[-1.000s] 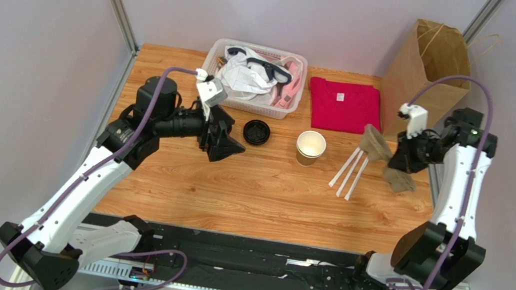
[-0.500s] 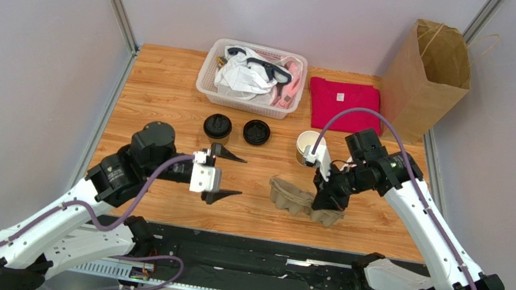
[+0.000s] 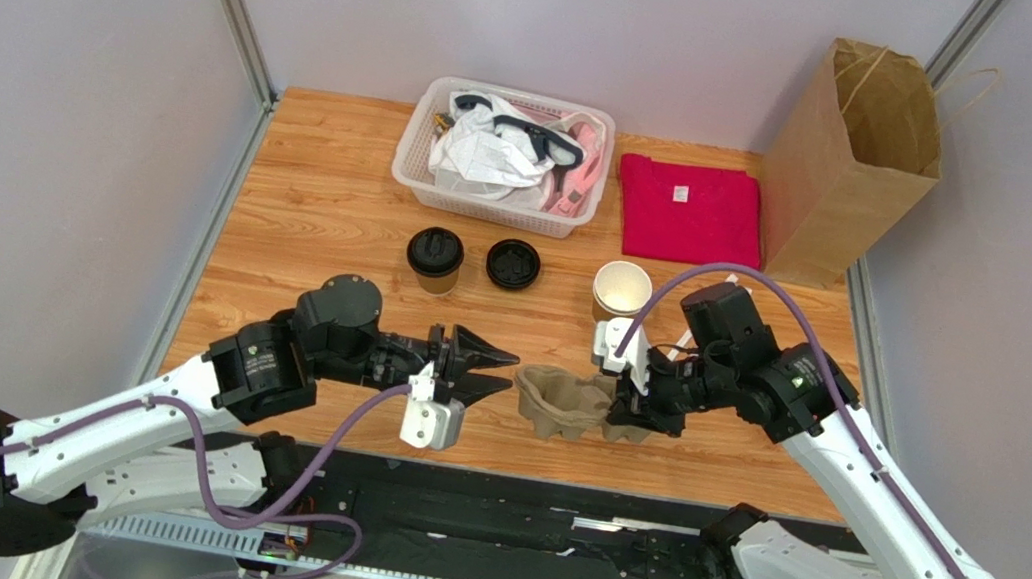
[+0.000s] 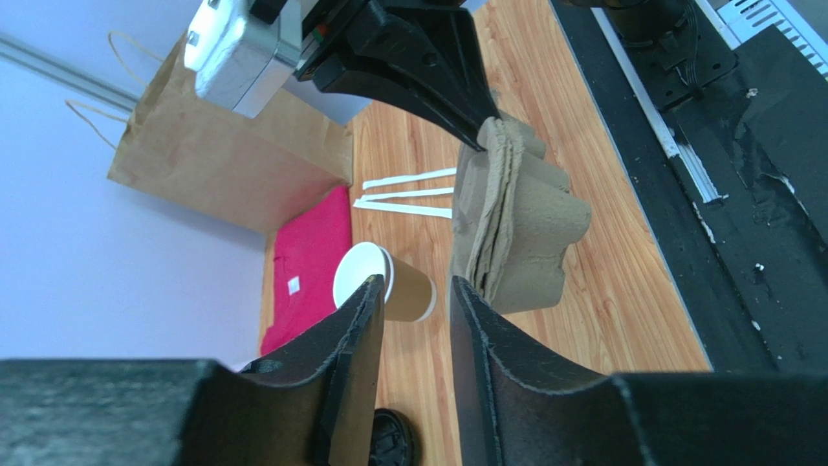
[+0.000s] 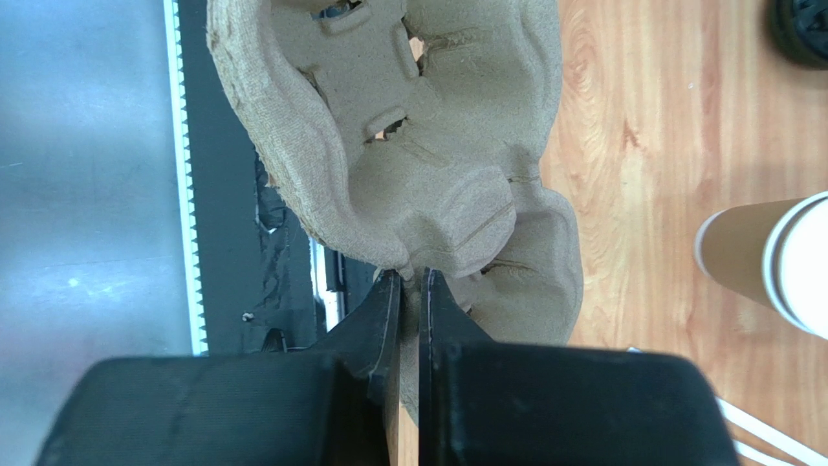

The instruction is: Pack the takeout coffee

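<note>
Starting overhead: right gripper (image 3: 631, 401) is clamped on one edge of the tray (image 3: 560, 399), holding it near the front edge of the table (image 3: 322, 202). Left gripper (image 3: 507, 376) faces the tray from the left, jaws apart with nothing between them, tips just short of it. Coffee (image 3: 434, 256), lid on, stands upright mid-table behind the left gripper, well apart from both tools. Loose lid (image 3: 514, 264) lies just right of it. Open cup (image 3: 621, 291) stands further right, behind the tray. Basket (image 3: 504, 152), red cloth (image 3: 690, 211) and upright bag (image 3: 853, 148) line the far edge. Left wrist: the tray is turned on edge, pinched at its top by the right fingers; whether it touches the wood cannot be told. Tray and open cup fill the space ahead of the spread fingers, and white sticks (image 4: 408, 194) lie beyond. Right wrist: fingers are closed tight on the tray rim, and the tray blocks most of the view. The open cup shows at right, a black lid at the top corner.
</note>
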Motion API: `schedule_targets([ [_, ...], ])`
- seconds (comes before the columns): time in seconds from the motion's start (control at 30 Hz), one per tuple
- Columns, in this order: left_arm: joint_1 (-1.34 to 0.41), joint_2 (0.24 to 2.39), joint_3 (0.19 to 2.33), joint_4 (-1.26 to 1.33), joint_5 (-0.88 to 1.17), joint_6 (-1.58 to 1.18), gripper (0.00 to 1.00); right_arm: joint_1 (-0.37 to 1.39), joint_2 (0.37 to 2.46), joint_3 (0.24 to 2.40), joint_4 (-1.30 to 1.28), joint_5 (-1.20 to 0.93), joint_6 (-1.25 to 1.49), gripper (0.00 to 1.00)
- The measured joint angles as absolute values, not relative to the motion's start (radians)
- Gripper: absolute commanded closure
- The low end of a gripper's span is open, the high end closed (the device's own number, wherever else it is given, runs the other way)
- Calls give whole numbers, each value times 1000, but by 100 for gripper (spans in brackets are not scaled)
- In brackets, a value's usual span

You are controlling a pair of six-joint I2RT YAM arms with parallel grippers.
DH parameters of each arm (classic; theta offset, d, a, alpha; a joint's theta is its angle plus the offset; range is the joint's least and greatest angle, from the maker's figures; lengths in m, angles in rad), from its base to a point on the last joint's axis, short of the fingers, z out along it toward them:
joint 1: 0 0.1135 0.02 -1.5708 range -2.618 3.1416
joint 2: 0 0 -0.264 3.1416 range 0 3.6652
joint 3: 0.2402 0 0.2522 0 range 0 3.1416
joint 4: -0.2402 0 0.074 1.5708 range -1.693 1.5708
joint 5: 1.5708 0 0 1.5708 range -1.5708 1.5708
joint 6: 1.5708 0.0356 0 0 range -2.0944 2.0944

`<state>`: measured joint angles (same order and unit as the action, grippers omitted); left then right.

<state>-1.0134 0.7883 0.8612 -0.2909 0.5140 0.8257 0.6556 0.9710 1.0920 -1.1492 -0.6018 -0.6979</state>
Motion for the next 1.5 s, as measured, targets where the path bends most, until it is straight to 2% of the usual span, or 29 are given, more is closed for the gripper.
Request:
schedule_targets([
  [0.2,-1049,801,860,-292,522,855,72,674,960,1092,-1131,-578,-705,100],
  [0.7,-1076,874,860,-324,533,879,78,709,962,1092,-1130,-550,-723,100],
  [1.5,-1087,896,860,-319,526,885,80,719,976,1092,-1124,-538,-730,100],
])
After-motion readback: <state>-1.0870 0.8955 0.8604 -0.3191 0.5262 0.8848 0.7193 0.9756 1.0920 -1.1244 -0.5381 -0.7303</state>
